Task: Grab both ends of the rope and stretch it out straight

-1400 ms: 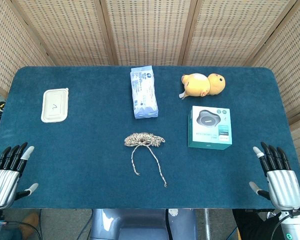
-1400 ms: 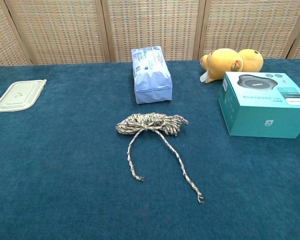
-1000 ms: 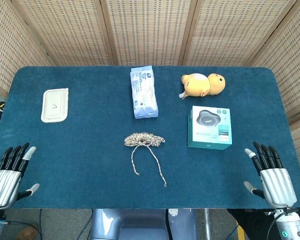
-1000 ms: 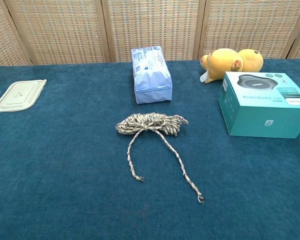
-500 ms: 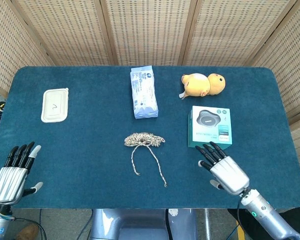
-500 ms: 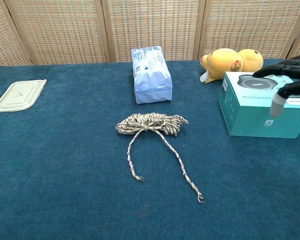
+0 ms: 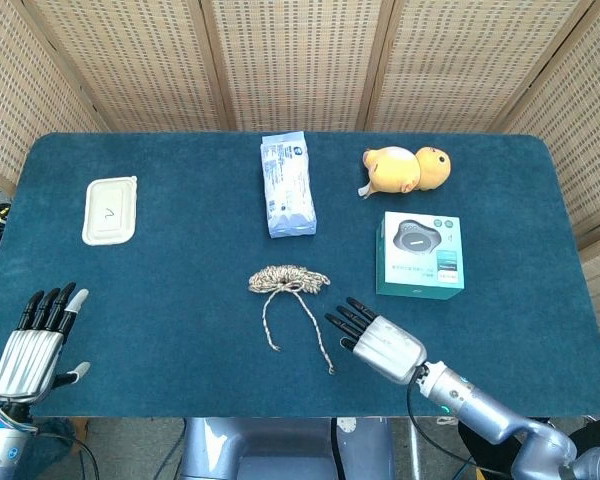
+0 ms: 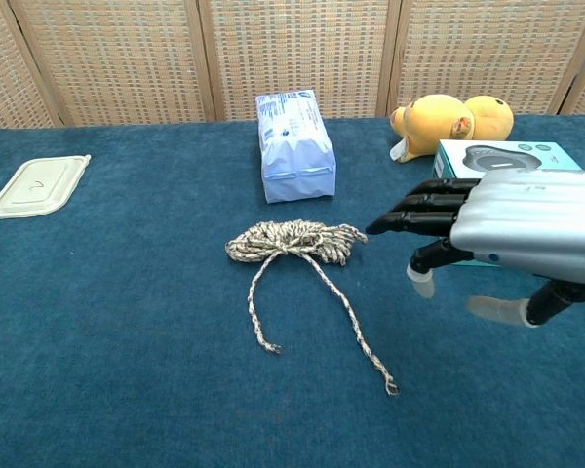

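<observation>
Bench (image 7: 180, 260): blue-carpeted, backed by wicker screens.

Rope (image 7: 289, 279): speckled cord at bench centre, mostly bundled in a small coil, with two loose tails trailing toward 6 o'clock. Left tail ends at (image 7: 274, 348); the longer right tail ends at (image 7: 331, 371). Both ends lie free and apart on the cloth, so each can be picked up separately; nothing grips them yet.

Right hand (image 7: 375, 339): empty, fingers extended and slightly spread, pointing toward 10 o'clock. It hangs just beside the right tail, at roughly 3 o'clock from it; in the chest view (image 8: 487, 234) it is clearly off the cloth. Judged to be lining up for the right end, as that end sits nearest.

Left hand (image 7: 35, 345): empty, fingers straight and apart, at the bench's 7 o'clock corner, well apart from the rope. Absent from the chest view. Judged to be waiting its turn for the left end.

Other items, all clear of the rope:
- Tissue pack (image 7: 286, 185), at 12 o'clock from the coil.
- Plush duck (image 7: 406, 169), at 1 o'clock.
- Teal box (image 7: 420, 254), at 3 o'clock.
- White lidded tray (image 7: 111, 209), at 10 o'clock.
</observation>
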`<action>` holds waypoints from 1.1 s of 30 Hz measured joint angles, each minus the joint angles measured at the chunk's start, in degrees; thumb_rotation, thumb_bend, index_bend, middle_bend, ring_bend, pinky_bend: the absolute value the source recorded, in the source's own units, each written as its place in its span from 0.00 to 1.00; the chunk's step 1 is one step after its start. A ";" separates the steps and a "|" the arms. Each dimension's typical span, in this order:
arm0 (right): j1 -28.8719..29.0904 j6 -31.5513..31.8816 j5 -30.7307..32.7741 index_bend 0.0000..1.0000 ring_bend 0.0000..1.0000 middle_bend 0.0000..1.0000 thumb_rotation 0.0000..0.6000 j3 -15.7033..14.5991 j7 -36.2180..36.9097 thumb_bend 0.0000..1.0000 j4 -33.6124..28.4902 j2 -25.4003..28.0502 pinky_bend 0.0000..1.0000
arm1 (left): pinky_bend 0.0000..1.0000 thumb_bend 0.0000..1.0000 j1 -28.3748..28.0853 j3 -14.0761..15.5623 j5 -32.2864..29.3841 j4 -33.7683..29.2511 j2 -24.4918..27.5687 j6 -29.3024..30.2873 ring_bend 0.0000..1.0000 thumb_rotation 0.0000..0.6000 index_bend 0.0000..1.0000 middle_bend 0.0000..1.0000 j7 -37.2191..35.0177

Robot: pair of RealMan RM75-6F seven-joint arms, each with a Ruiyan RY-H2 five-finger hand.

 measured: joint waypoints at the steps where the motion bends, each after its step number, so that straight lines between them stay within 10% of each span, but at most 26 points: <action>1: 0.34 -0.70 0.59 0.39 0.00 0.00 1.00 0.15 -1.05 0.70 -0.26 -0.45 0.00 | 0.00 0.00 -0.06 0.01 -0.09 0.05 -0.07 -0.07 0.00 1.00 0.00 0.00 0.11; 17: 5.82 -9.01 13.52 0.39 0.00 0.00 1.00 0.58 -16.51 0.76 1.78 -13.97 0.00 | 0.00 0.00 -0.69 0.28 -0.83 0.44 -0.57 -0.65 0.00 1.00 0.00 0.00 0.45; 33: 6.59 -7.23 18.39 0.42 0.00 0.00 1.00 -3.41 -17.77 0.76 5.44 -15.61 0.00 | 0.00 0.00 -1.11 0.52 -1.35 0.61 -0.97 -0.92 0.00 1.00 0.00 0.00 1.27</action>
